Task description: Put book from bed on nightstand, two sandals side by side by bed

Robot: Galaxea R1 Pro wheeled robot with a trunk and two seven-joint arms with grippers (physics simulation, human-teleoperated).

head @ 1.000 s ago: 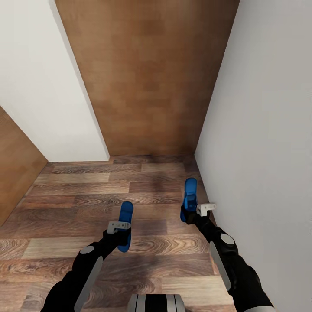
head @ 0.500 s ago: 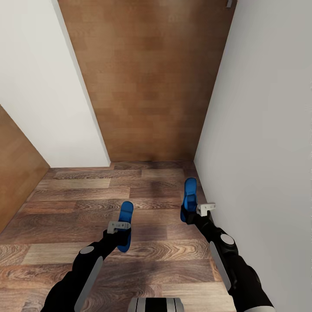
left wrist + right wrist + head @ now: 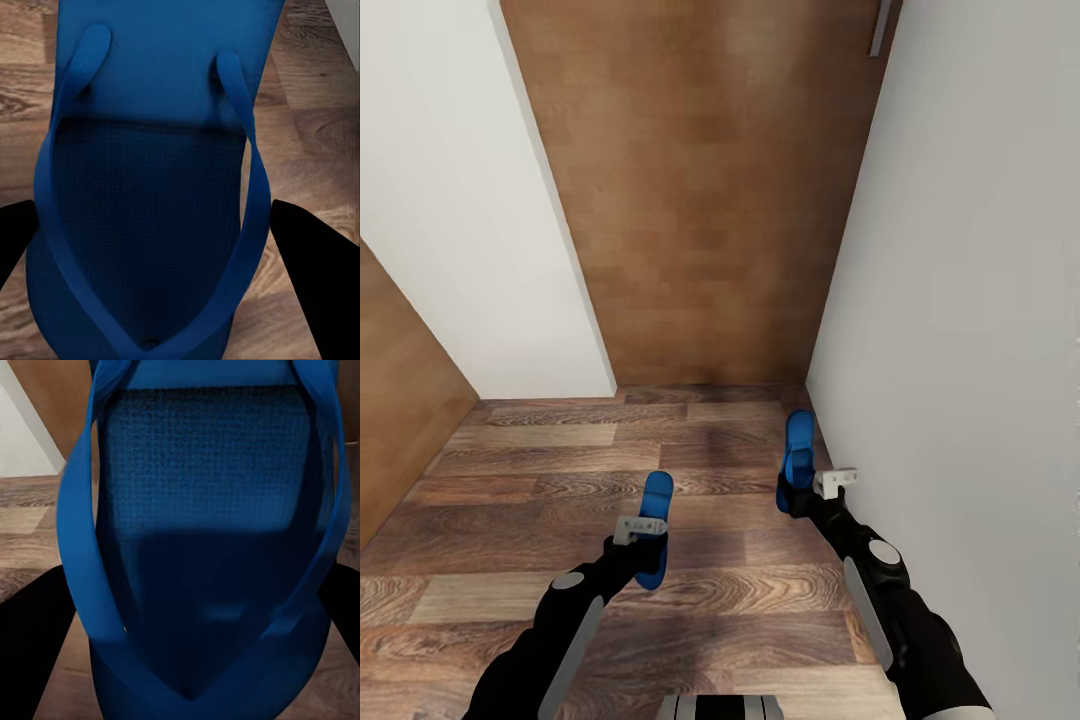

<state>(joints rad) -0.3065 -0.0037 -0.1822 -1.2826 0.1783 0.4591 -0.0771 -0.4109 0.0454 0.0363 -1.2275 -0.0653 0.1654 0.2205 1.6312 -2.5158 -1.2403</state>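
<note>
Each of my grippers carries a blue sandal above a brown wood-plank floor. My left gripper is shut on one sandal, whose sole and straps show close up in the left wrist view between black fingers. My right gripper is shut on the other sandal, seen close up in the right wrist view. The book, the bed and the nightstand are out of view.
A brown wooden door with a grey handle stands straight ahead, closed. White walls flank it on the left and close on the right. Another brown wooden panel stands at the far left.
The view has tilted up a little, bringing the door handle into sight. Both arms hold their sandals as before, the left one shifted slightly right and down.
</note>
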